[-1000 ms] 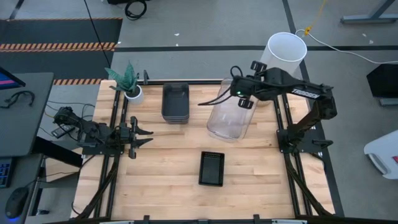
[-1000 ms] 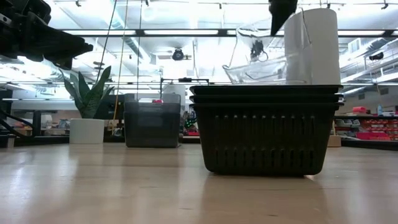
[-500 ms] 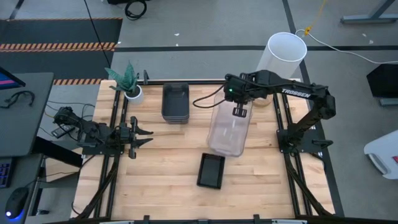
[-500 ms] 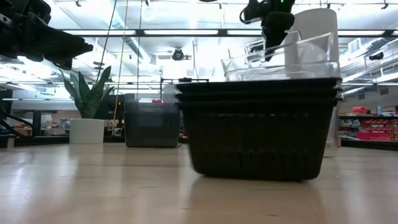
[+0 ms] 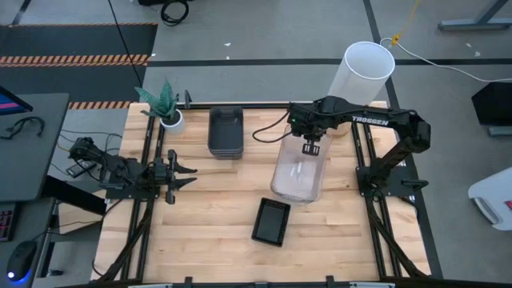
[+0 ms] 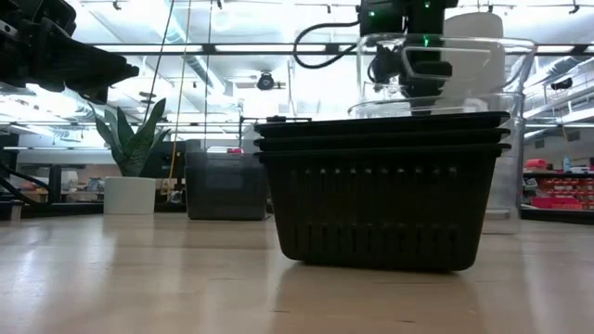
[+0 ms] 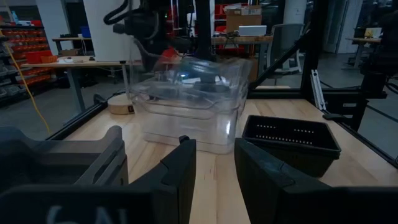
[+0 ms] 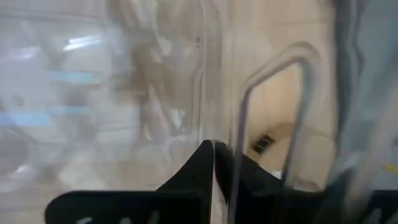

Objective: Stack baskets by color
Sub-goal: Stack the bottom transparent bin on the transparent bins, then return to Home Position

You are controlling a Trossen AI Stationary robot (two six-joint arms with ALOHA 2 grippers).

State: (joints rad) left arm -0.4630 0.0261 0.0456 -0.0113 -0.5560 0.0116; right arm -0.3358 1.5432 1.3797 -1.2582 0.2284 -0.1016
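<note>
The clear basket [image 5: 300,174] stands on the table right of centre, and my right gripper [image 5: 310,149] is shut on its far end. A stack of black perforated baskets [image 5: 272,222] rests on its bottom just near of it, filling the front of the low view [image 6: 385,199]. The dark grey baskets [image 5: 226,132] sit nested at the far side, left of centre. My left gripper [image 5: 189,172] waits open and level at the left, well clear of all baskets; in its wrist view nothing lies between the fingers [image 7: 214,163]. My right gripper pinches the clear basket's far end wall at the rim [image 8: 202,118], one finger inside the basket and one outside. The fingers [image 6: 408,70] come from above, pointing steeply down. The basket stands upright with its bottom [image 7: 186,142] on the table.
A small potted plant [image 5: 164,104] stands at the far left corner. A tall white cylinder [image 5: 364,70] stands at the far right, just behind my right arm. Bare wood lies along the near edge and between my left gripper and the black stack.
My right gripper has come down and a little toward the near edge, tipping to point more steeply down. The clear basket, hanging tilted before, has swung upright and now stands on the table. The black stack has slid slightly toward the near edge and turned a little.
</note>
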